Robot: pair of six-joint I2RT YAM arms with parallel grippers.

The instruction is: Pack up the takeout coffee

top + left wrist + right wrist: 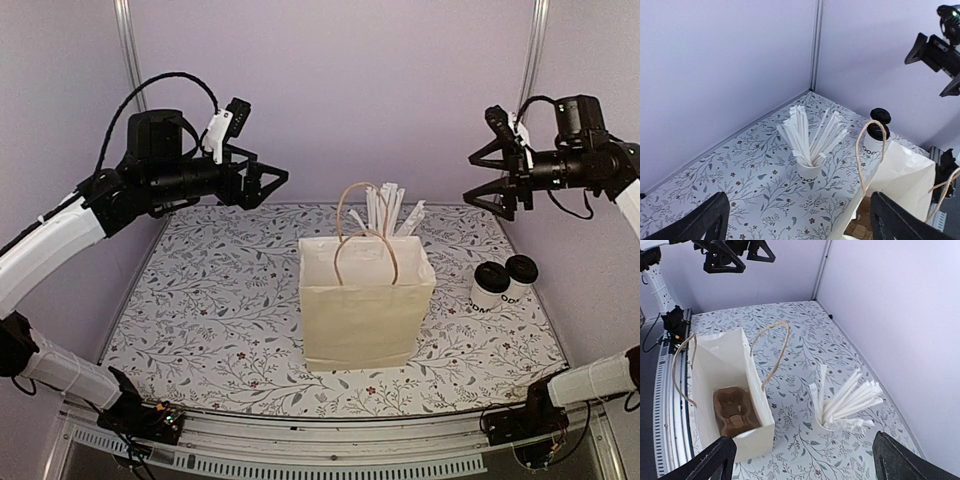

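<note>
Fingers (695, 225) of the left gripper (272, 189) stand spread wide with nothing between them. The gripper hangs high over the left half of the table.

Below it and off to its right, near the middle of the floral table cover (200, 310), stands an open cream paper bag (365, 305). Its two looped cord handles are upright. A brown cardboard cup carrier (735, 411) lies flat on the floor of the bag. Just behind the bag, on the side away from the arm bases, a white cup of straws (809, 172) fans long white straws above the bag's rim.

Right of the bag and apart from it, two takeout coffee cups (491, 288) stand upright side by side, touching or nearly so. Each is white with dark lettering low on its side and a black lid. Both are outside the bag, on the table cover, well below the right gripper (472, 177) and almost straight under it.

That gripper is raised to about the same height as the left one. It points toward the left gripper across the bag, its fingers released wide and holding nothing.
</note>
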